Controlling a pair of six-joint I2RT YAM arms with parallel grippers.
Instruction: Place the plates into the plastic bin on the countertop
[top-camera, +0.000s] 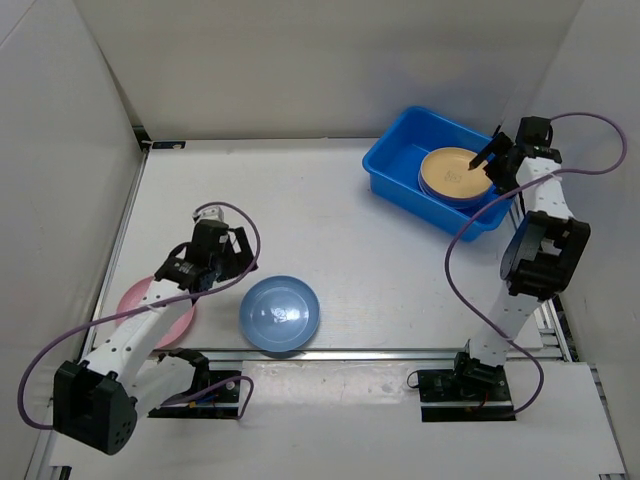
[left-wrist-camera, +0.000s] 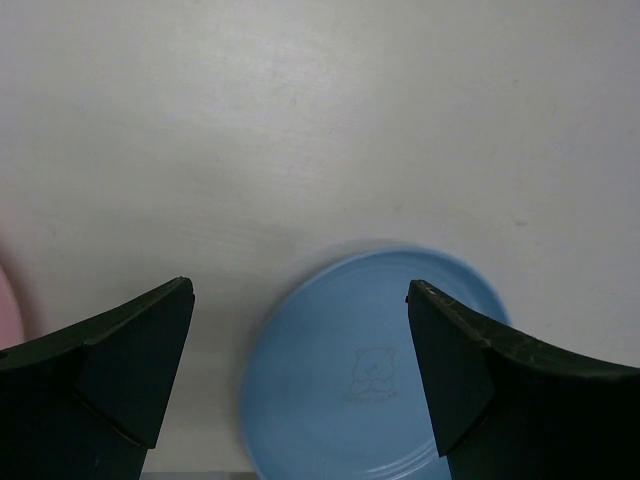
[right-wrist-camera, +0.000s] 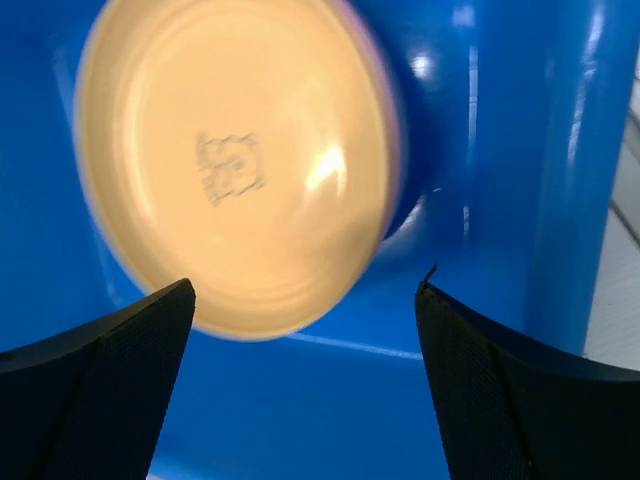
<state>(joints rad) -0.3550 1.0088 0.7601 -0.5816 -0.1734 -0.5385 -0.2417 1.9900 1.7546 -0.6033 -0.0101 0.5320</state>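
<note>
At near edge, left of centre: pink plate (top-camera: 178, 322) flat on countertop (top-camera: 330, 230), partly under left arm; blue plate (top-camera: 280, 314) just beside it, untouched. Above that pair: left gripper (left-wrist-camera: 298, 288) with jaws spread wide, nothing held, blue plate's rim just ahead between them. Far right: right gripper (right-wrist-camera: 305, 288) also wide and empty, hovering over cream plate (right-wrist-camera: 235, 160) stacked in plastic bin (top-camera: 385, 160). Probably between drop-off and next pick. Next: lower left onto blue plate's rim, pinch, carry to bin.

Pink plate (top-camera: 178, 326) half hidden under left arm (top-camera: 135, 335); blue plate (left-wrist-camera: 345, 345) cut off below.
</note>
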